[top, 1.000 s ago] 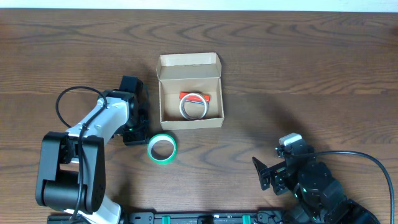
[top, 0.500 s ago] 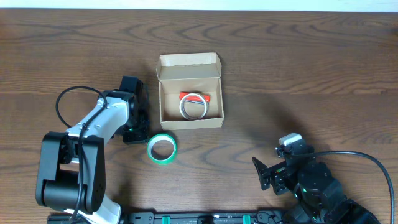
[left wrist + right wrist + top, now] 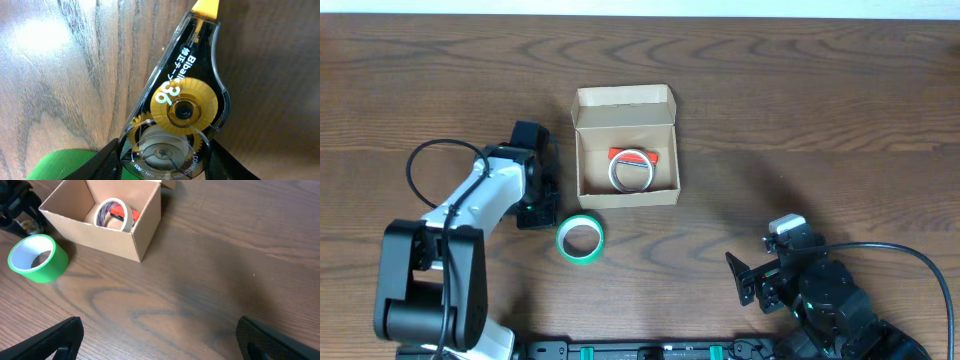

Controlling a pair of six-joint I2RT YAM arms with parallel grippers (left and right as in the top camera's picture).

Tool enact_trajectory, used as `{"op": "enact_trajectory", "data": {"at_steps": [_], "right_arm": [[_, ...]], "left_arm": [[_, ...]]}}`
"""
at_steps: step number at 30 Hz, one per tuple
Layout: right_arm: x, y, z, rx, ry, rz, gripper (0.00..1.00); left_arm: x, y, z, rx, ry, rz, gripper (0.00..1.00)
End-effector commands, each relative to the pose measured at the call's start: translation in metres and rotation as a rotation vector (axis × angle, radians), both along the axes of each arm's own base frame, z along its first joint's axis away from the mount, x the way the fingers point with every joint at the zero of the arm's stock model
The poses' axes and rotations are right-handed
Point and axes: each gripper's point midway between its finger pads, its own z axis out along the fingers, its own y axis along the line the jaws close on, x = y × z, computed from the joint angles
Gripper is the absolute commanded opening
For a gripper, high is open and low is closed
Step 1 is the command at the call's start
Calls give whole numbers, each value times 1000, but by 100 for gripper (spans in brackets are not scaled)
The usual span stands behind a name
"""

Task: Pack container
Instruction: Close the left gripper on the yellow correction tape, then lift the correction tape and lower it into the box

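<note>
The tan cardboard container (image 3: pixel 625 100) stands open in the middle of the table and also shows in the right wrist view (image 3: pixel 145 230). It holds a white tape roll (image 3: pixel 631 172) and a red item (image 3: pixel 620 153). A green tape roll (image 3: pixel 580 238) lies in front of the box's left corner. My left gripper (image 3: pixel 538 205) is low on the table to the left of the box. In the left wrist view its fingers (image 3: pixel 165 160) are closed on both sides of a black-and-yellow correction tape dispenser (image 3: pixel 185 100). My right gripper (image 3: pixel 750 280) is open and empty at the front right.
The green tape roll (image 3: pixel 65 165) sits right beside the left gripper's fingers. The box's flap lid (image 3: pixel 623 96) stands up on its far side. Bare wooden tabletop (image 3: pixel 225 280) lies between the right gripper (image 3: pixel 160 340) and the box.
</note>
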Motion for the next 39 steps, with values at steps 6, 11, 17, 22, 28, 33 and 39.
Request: {"op": "enact_trajectory", "data": {"at_steps": [6,11,17,22,28,33,39], "right_arm": [[0,-1,1,7,-4,-8,99],[0,-1,1,7,-4,-9,99],[0,-1,1,7,-4,-8,99],[0,-1,1,7,-4,-8,99],[0,-1,1,7,-4,-9,99],[0,-1,1,7,-4,-8,99],[0,-1,1,7,-4,-9,99]], "left_arm": [[4,13,20,59,-69,11,47],[8,15,33,74,-118,14,47],[12,15,47,71,-165,17,47],[15,17,57,76,-201,20,47],[27,16,77,107,-271,-25,46],[41,9,102,137,-329,-73,46],[58,-6,137,168,-416,-136,46]]}}
